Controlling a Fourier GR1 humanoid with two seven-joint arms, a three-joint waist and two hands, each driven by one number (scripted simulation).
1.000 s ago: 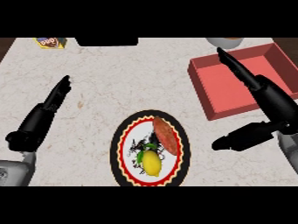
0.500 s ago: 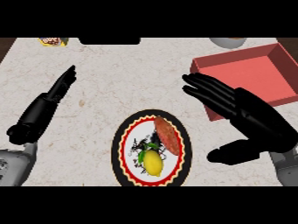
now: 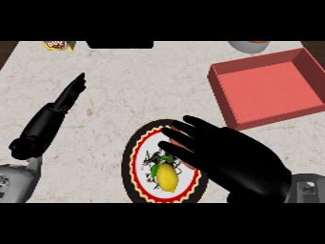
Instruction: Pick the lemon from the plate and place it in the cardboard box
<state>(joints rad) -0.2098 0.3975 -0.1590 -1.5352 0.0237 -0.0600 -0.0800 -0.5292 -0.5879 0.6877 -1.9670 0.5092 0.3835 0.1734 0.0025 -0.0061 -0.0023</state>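
A yellow lemon [image 3: 167, 177] lies on a round plate [image 3: 135, 161] with a black and red rim, low in the middle of the head view. My right hand [image 3: 228, 157] hovers open over the plate's right half, fingers spread and pointing up-left, just right of the lemon and hiding part of the plate. The red open box [image 3: 274, 88] stands at the upper right, with nothing inside. At the left my left hand [image 3: 65, 97] rests open on the counter, fingers straight and pointing away.
A small yellow packet [image 3: 58, 45] lies at the counter's far left edge. A grey bowl [image 3: 249, 45] sits at the far edge above the box. The counter's dark edges run along the left and right sides.
My right hand has swung left from beside the box to over the plate, now covering its right half. The left hand, lemon and box have stayed put.
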